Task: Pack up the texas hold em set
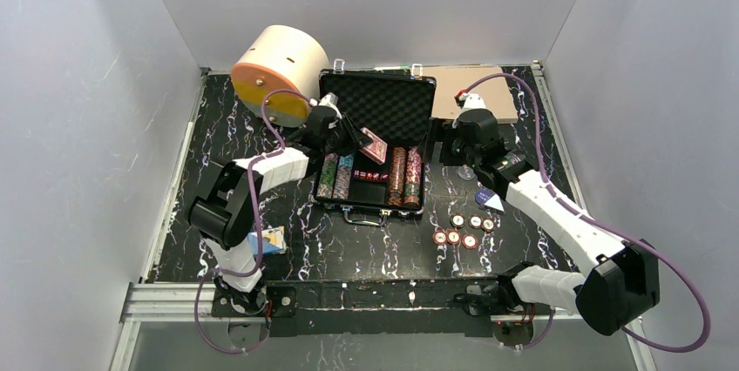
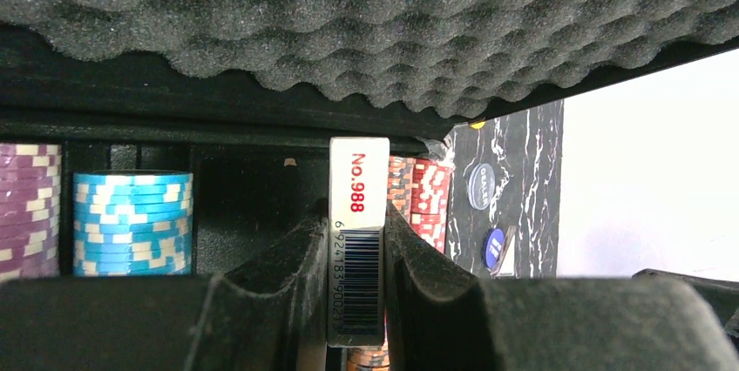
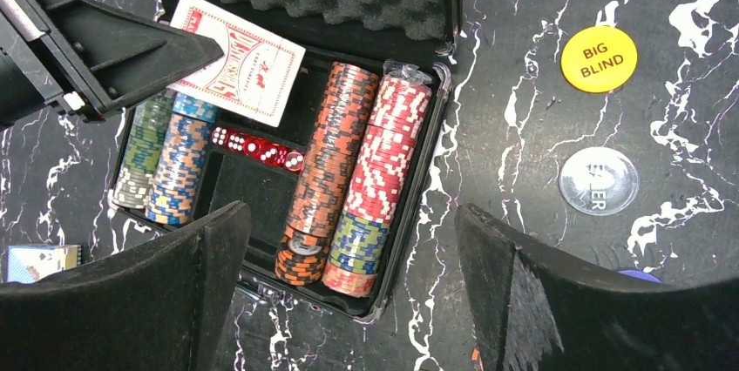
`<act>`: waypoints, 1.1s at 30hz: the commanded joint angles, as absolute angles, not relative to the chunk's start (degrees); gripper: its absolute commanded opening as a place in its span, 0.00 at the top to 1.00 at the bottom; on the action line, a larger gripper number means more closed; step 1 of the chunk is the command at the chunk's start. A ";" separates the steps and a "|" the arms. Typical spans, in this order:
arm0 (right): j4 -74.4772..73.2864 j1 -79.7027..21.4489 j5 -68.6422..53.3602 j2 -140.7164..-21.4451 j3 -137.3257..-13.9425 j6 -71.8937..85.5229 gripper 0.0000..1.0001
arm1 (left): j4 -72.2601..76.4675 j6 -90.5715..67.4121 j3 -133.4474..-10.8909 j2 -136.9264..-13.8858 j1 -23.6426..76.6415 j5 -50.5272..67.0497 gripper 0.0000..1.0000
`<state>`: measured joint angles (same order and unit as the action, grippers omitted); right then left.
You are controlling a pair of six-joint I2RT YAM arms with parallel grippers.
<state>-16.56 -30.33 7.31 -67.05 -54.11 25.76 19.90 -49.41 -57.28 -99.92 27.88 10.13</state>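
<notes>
The black briefcase (image 1: 376,105) is lying open in the middle of the top view, with the foam-lined lid tipped back toward the upper edge. The red card deck (image 2: 358,214) is pinched edge-on by the left gripper (image 2: 358,258), jaws pressed against both faces. It's held over the back middle of the tray, and whether it touches the foam can't be told.

Four rows of striped poker chips (image 3: 335,162) are laid in the tray, two at the left and two at the right, with the red dice (image 3: 257,146) lined up between them. The right gripper (image 3: 349,223) is hung over the case's right edge, jaws spread wide.

Outside the case, a handful of loose chips (image 1: 464,230) is scattered on the table to its lower right in the top view. A yellow BIG BLIND button (image 3: 598,58) and a clear dealer button (image 3: 598,181) are seen at the right of the right wrist view. The blue card deck (image 1: 270,239) is parked at lower left, beside the left arm.
</notes>
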 commanded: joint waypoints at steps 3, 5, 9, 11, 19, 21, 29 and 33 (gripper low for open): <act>-13.50 -30.04 7.26 -65.74 -55.16 24.55 0.05 | 25.96 -50.37 -57.03 -101.40 28.37 8.57 1.00; -13.49 -30.02 7.89 -65.34 -54.79 24.39 0.05 | 26.06 -50.81 -56.59 -102.11 28.39 8.61 1.00; -13.52 -30.05 8.33 -65.13 -54.59 23.91 0.05 | 26.71 -51.72 -54.54 -102.39 28.50 7.88 1.00; -13.48 -30.04 8.09 -65.42 -54.71 23.91 0.05 | 27.02 -51.68 -53.83 -102.75 28.56 8.10 1.00; -13.77 -30.06 7.12 -66.11 -54.99 24.43 0.06 | 30.47 -52.19 -52.59 -103.56 28.56 7.21 1.00; -14.11 -30.06 7.08 -65.96 -55.07 24.34 0.06 | 32.99 -52.94 -50.77 -101.74 28.56 6.39 1.00; -13.77 -30.04 6.74 -65.56 -54.74 24.08 0.06 | 38.02 -56.06 -46.74 -98.96 28.56 6.35 1.00; -13.71 -30.05 5.97 -65.90 -54.77 24.29 0.06 | 39.70 -57.15 -45.64 -99.63 28.95 5.97 1.00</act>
